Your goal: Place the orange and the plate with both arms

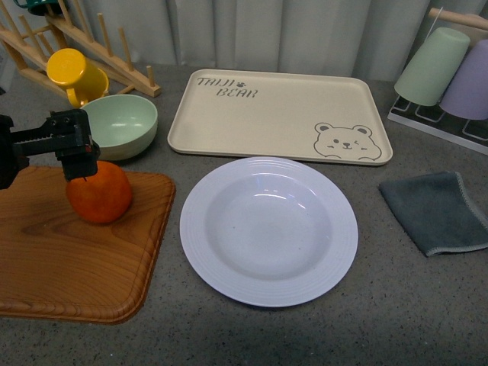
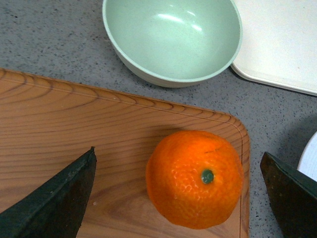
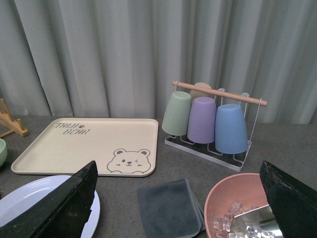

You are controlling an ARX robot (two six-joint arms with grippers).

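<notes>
The orange [image 1: 99,192] sits on the far right corner of a wooden board [image 1: 61,259]. My left gripper [image 1: 80,171] hangs open right above it. In the left wrist view the orange [image 2: 195,178], green stem dot up, lies between the two dark fingers [image 2: 59,198] of the left gripper [image 2: 178,153], apart from both. The white-lavender plate [image 1: 221,191] lies empty on the grey table, right of the board; its edge shows in the left wrist view [image 2: 309,158]. My right gripper [image 3: 178,166] is open and empty, raised above the table, with the plate [image 3: 29,198] beside one finger. It is out of the front view.
A beige bear tray [image 1: 274,114] lies behind the plate. A pale green bowl [image 1: 122,122], a yellow mug [image 1: 72,72] and a wooden rack stand at the back left. A grey cloth [image 1: 435,210] and a cup rack [image 1: 450,69] are at right. A pink bowl [image 3: 237,208] holds ice.
</notes>
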